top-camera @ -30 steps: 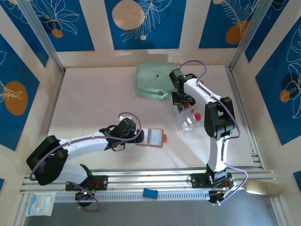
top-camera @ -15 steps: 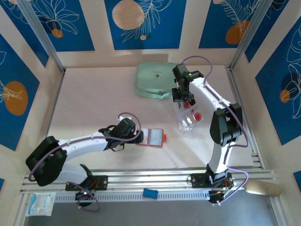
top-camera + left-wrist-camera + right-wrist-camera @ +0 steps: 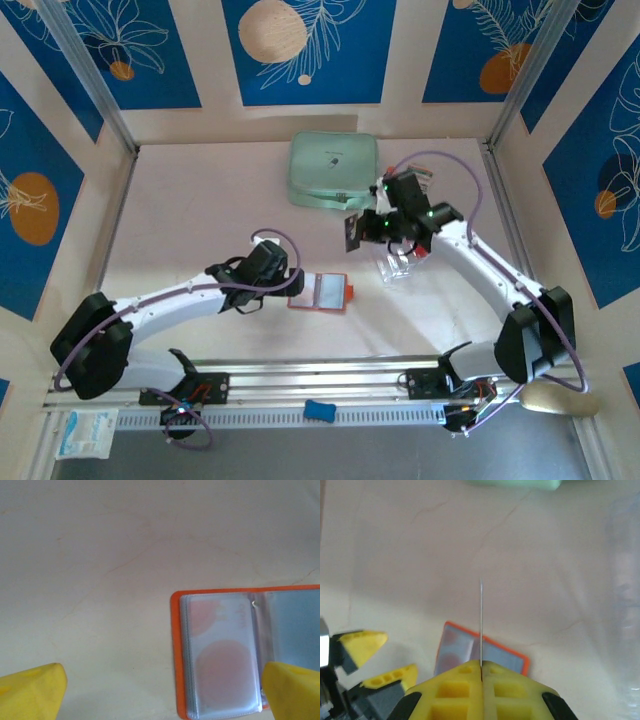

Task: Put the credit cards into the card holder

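Note:
The orange card holder [image 3: 322,292] lies open on the table, its clear sleeves facing up. A pale credit card with red dots [image 3: 220,667] shows inside the left sleeve. My left gripper [image 3: 291,289] is open at the holder's left edge, its yellow fingers [image 3: 31,692] straddling that side. My right gripper [image 3: 364,228] hovers above and beyond the holder, shut on a dark credit card [image 3: 352,232]. In the right wrist view that card [image 3: 481,615] appears edge-on, upright, over the card holder [image 3: 470,647]. More cards with red marks sit in the clear tray [image 3: 402,262].
The large mint-green zip case [image 3: 335,170] lies at the back, behind the right gripper. The clear tray stands just right of the right gripper. A small blue item [image 3: 320,409] rests on the front rail, and a printed packet [image 3: 85,432] lies at the near left corner.
My right arm has swung from over the clear tray leftward and nearer, carrying a dark card out towards the holder. My left gripper has edged slightly forward beside the holder.

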Controlling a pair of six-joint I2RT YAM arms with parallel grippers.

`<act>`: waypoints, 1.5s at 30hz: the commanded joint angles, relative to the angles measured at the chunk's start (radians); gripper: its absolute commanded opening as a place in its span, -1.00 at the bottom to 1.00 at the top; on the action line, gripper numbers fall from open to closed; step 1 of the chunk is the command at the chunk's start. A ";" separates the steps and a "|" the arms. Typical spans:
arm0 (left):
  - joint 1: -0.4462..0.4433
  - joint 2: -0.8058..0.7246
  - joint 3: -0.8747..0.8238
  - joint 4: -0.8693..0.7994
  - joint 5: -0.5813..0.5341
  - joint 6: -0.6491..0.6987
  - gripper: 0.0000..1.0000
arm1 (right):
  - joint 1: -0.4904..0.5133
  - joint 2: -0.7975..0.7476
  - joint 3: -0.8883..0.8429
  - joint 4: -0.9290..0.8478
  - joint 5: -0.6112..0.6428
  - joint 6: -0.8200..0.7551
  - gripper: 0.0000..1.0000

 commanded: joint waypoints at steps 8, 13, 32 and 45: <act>0.014 0.110 0.077 -0.036 -0.022 0.082 0.99 | 0.225 -0.127 -0.376 0.525 0.113 0.332 -1.00; 0.014 0.145 0.075 -0.026 -0.025 0.090 0.99 | 0.301 -0.089 -0.469 0.643 0.208 0.395 -1.00; 0.014 0.194 0.022 -0.016 -0.043 0.088 0.99 | 0.343 0.005 -0.588 0.871 0.275 0.453 -1.00; 0.013 0.175 -0.031 -0.006 -0.055 0.063 0.99 | 0.349 0.037 -0.583 0.891 0.292 0.453 -1.00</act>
